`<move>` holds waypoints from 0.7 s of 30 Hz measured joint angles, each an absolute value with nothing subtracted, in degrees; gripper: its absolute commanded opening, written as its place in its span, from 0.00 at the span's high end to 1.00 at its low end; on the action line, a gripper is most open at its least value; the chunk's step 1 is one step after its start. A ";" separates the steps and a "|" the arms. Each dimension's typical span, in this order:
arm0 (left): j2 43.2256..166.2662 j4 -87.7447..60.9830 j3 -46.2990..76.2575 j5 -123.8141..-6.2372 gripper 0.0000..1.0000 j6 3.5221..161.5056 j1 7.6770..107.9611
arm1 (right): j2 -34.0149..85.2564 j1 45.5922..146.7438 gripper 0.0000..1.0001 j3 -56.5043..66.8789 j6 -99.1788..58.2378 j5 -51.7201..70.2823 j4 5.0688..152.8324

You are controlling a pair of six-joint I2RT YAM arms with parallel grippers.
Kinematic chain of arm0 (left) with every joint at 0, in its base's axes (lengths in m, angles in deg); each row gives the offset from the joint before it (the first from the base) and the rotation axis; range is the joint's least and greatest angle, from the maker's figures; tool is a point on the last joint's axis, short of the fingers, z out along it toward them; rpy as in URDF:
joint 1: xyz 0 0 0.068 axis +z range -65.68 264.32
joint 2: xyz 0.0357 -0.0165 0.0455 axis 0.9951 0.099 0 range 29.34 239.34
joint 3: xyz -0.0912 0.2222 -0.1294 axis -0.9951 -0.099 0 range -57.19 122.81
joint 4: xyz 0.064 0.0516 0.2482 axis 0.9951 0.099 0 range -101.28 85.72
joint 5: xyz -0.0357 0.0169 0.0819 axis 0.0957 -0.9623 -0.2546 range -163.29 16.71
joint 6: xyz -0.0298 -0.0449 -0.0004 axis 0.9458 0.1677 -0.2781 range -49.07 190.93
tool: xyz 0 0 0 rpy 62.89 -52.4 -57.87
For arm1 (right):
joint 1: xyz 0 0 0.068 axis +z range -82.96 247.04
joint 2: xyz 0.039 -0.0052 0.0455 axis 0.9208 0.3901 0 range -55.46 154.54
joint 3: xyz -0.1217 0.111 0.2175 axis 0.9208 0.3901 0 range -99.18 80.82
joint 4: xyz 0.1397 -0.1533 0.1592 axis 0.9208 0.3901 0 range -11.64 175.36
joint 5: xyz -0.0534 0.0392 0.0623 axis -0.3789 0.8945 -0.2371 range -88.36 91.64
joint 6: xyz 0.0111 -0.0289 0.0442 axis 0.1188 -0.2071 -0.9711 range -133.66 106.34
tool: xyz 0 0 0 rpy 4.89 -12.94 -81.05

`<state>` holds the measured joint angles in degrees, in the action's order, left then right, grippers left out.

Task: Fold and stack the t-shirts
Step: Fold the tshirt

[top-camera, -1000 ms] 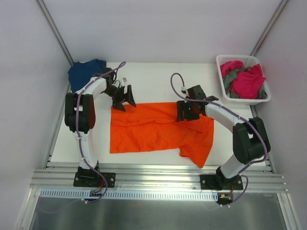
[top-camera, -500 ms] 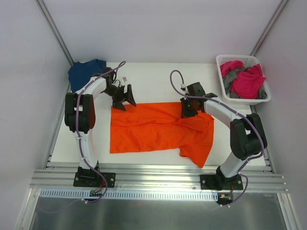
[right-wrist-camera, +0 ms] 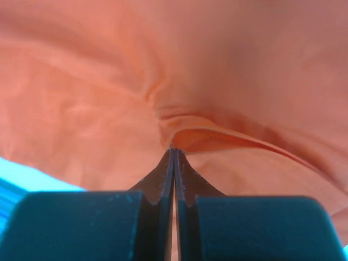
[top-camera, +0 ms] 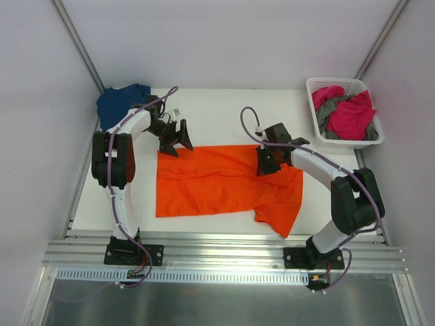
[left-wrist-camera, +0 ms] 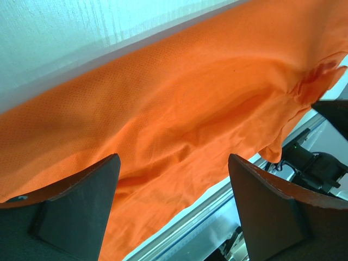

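Note:
The orange t-shirt [top-camera: 217,183] lies spread and wrinkled across the middle of the table, one sleeve hanging toward the front right. My right gripper [top-camera: 264,165] sits on its upper right part; in the right wrist view the jaws [right-wrist-camera: 174,149] are shut, pinching a puckered fold of orange cloth [right-wrist-camera: 217,65]. My left gripper [top-camera: 178,144] hovers at the shirt's far left corner, open, with orange fabric [left-wrist-camera: 190,98] showing between its fingers [left-wrist-camera: 174,163] and nothing held. A navy t-shirt [top-camera: 121,100] lies bunched at the far left corner.
A white slotted basket [top-camera: 319,85] at the far right holds pink [top-camera: 350,115] and grey [top-camera: 326,109] shirts. Metal rails run along the near table edge [top-camera: 217,248]. White walls enclose the table on three sides.
The right gripper has closed onto a fold of the orange shirt and shifted slightly toward the near side. The left arm has stayed still.

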<state>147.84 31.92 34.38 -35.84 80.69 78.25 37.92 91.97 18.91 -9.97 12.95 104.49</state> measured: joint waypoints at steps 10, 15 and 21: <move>147.84 31.90 34.38 -35.84 0.18 80.69 78.25 | 27.10 100.67 0.56 26.17 -12.55 14.57 106.58; 147.84 31.90 34.38 -35.88 0.17 80.69 78.25 | 27.02 100.71 0.18 26.28 -13.08 12.60 106.61; 147.66 31.68 33.68 -35.88 0.17 80.67 78.25 | 27.63 97.98 0.18 26.26 -13.05 11.12 105.69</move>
